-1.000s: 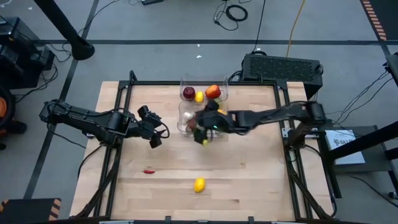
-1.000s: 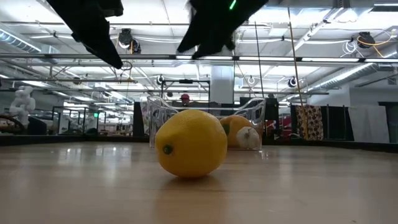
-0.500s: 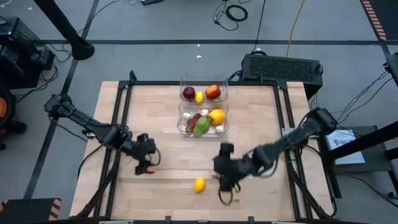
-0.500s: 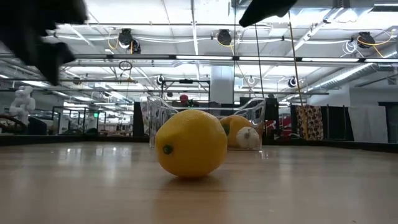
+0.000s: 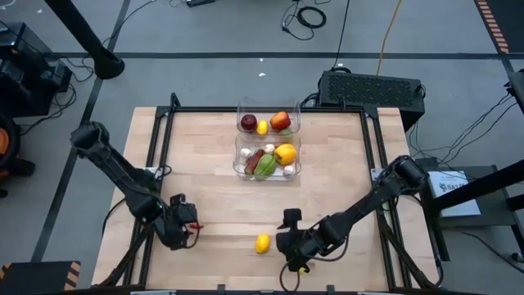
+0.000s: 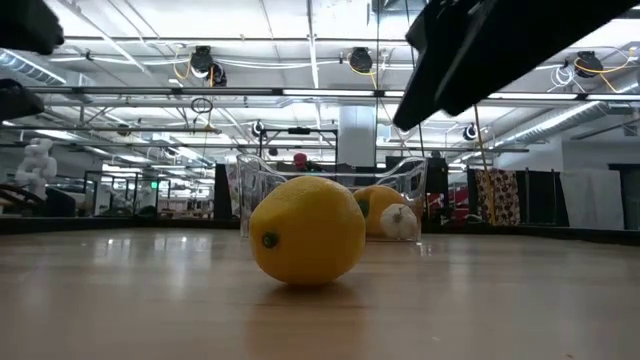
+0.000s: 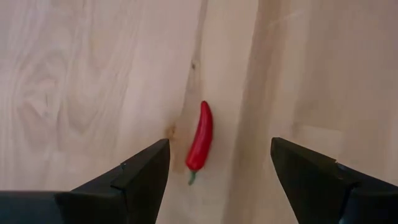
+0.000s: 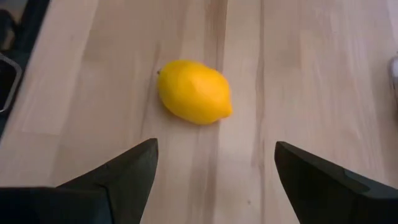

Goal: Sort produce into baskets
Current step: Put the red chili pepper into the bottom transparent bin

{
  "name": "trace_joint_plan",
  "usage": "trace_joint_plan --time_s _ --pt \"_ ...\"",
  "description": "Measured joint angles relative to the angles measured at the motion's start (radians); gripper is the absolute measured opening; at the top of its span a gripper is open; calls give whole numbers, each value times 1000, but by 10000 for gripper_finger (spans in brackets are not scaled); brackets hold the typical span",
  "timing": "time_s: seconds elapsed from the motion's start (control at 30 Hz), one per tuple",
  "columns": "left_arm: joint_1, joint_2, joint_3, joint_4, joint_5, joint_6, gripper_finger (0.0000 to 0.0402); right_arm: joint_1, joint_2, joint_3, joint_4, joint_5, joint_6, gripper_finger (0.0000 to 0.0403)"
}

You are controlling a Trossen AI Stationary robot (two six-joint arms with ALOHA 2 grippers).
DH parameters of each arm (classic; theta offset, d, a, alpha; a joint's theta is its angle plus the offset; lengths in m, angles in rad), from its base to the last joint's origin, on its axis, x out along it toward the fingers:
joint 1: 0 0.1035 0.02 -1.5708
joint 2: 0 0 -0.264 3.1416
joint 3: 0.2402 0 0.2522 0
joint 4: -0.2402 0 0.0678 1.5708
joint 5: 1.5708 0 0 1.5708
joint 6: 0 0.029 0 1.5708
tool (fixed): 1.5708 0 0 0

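Observation:
A yellow lemon [image 5: 262, 242] lies on the wooden table near its front edge; it also shows in the low view [image 6: 307, 230] and the right wrist view [image 8: 194, 92]. My right gripper [image 5: 288, 244] is open just right of it, fingers [image 8: 214, 165] pointing at it, not touching. A small red chilli [image 7: 200, 135] lies on the table at the near left [image 5: 195, 225]. My left gripper [image 5: 185, 228] is open above it, fingers [image 7: 217, 162] on either side, apart from it. Two clear baskets stand at the far middle: the farther one [image 5: 268, 123] and the nearer one [image 5: 267, 158].
The farther basket holds apples and a lemon. The nearer basket holds green, yellow and dark red peppers and garlic. A black box [image 5: 372, 86] stands beyond the table's far right corner. Black frame rails [image 5: 155, 164] run along the table's left and right sides.
My right gripper has gone from over the nearer basket toward the table's near edge and come down to the right of the lemon. My left gripper has gone toward the near edge and down over the chilli. The lemon and the chilli have stayed in place.

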Motion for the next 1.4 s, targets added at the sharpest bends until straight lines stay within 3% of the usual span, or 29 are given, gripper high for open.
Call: trace_joint_plan --time_s 0.3,0.6,1.0,1.4 --pt "-80 191 0 13 -57 2 286 -24 0 0 12 1 -3 313" --pt "-85 267 1 13 -77 34 283 -35 0 0 26 1 -21 313" --pt "-84 269 1 37 -74 53 204 -35 -1 0 26 1 -26 313" --pt "-57 269 1 41 -25 54 156 -35 -2 0 27 1 -26 313"
